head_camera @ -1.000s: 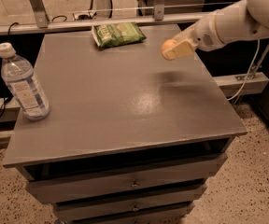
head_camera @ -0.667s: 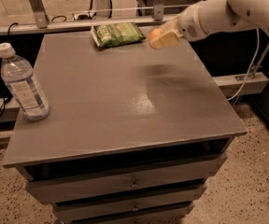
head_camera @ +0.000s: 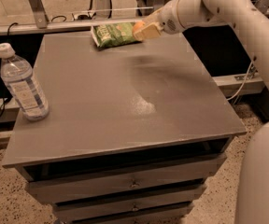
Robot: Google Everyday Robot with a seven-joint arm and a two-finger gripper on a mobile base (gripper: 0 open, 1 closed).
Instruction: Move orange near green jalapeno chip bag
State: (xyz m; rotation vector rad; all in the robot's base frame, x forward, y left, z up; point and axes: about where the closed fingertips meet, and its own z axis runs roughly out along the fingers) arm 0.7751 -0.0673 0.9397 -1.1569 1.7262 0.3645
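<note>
The green jalapeno chip bag (head_camera: 113, 34) lies flat at the far edge of the grey table (head_camera: 120, 97), a little left of centre. My gripper (head_camera: 143, 31) reaches in from the upper right on a white arm and hangs just above the bag's right end. It is shut on the orange (head_camera: 138, 28), whose bright skin shows between the pale fingers. The orange is held off the table, beside the bag's right edge.
A clear plastic water bottle (head_camera: 21, 84) stands upright near the table's left edge. The table has drawers (head_camera: 134, 183) below its front. A metal rail and cables run behind the table. The robot's white body (head_camera: 263, 176) fills the lower right.
My gripper has carried the orange leftward and farther back, from beside the table's right rear part to just above the chip bag's right end.
</note>
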